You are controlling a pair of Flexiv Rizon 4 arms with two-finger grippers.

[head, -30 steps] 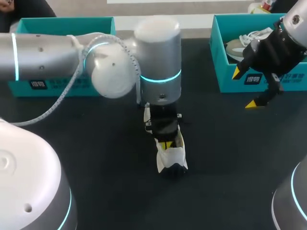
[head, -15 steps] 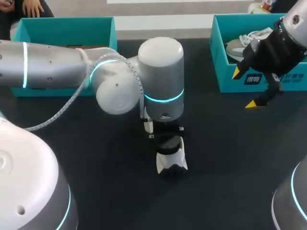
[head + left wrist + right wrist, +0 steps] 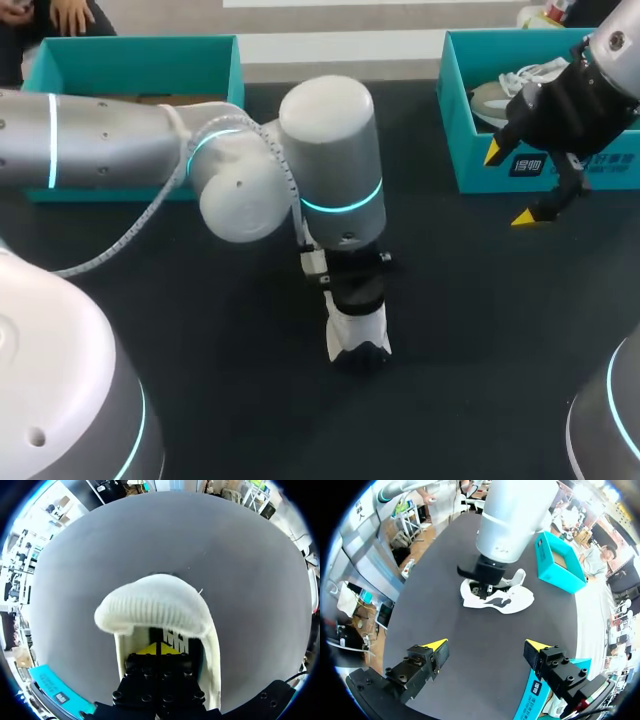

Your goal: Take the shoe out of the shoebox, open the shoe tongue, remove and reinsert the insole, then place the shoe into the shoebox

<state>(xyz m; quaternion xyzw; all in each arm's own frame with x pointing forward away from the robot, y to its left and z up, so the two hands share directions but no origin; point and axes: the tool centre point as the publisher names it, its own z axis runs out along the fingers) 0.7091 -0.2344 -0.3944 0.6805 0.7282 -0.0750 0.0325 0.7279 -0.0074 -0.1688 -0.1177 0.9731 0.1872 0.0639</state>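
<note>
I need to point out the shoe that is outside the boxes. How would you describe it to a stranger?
On the black table, find the left arm pointing down near the middle. The white shoe lies directly under its end effector. Unlike the other shoe, which sits in the right teal box, it rests on the bare tabletop.

Found a white shoe [image 3: 358, 335] with dark trim at mid-bench [image 3: 450, 380]; found teal shoebox [image 3: 475, 160] open, far right.
</note>
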